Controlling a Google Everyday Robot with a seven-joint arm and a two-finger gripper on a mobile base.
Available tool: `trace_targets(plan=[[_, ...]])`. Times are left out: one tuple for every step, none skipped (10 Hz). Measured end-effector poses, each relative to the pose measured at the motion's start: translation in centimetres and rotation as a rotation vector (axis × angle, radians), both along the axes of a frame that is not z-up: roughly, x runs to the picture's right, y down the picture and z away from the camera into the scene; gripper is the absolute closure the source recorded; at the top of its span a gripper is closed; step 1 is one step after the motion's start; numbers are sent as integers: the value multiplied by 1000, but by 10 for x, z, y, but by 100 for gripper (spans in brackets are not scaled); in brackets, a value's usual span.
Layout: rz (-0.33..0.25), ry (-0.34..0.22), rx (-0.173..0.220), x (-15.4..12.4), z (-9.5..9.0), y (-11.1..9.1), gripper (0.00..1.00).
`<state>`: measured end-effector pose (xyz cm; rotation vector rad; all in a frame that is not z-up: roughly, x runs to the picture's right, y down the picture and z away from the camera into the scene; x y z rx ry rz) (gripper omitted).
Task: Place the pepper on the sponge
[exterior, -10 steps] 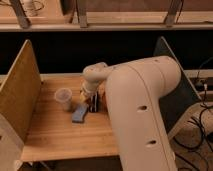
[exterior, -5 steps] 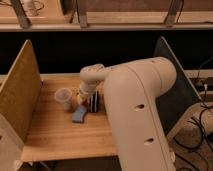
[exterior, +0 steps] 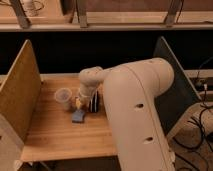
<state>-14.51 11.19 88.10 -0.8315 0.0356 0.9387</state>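
Risk: pepper rolling off or missing the sponge

Gripper point(exterior: 83, 99) hangs centre-left of frame, low between cup point(exterior: 63, 96) and black block point(exterior: 95, 102); you can't tell whether it's holding anything. Pepper point(exterior: 77, 103) reads as an orange speck under it, just above the sponge point(exterior: 79, 116). Tight spot: you could shove the sponge, tip the cup, or drop the pepper off-centre.

We see a thick arm point(exterior: 137, 110) in a smooth cream-white shell. Its big near link is rounded like a tube, with 2 small dark round holes along its side. It narrows to a bulbous cream joint. The small hand point(exterior: 84, 102) hangs under that joint, low over the table point(exterior: 60, 142).
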Motion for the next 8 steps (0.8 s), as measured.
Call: trace_targets(plan=[[-17, -7, -20, -4, 1, 9, 100], [-29, -12, -30, -9, 2, 13, 100], [-44, -17, -38, -13, 3, 16, 93], [-59, -20, -46, -16, 3, 18, 83], [-69, -24, -48, -19, 2, 19, 75], [-78, -27, -49, -22, 2, 19, 65], [-86, -28, -45, -24, 0, 17, 53], [-89, -28, -41, -25, -1, 15, 46]])
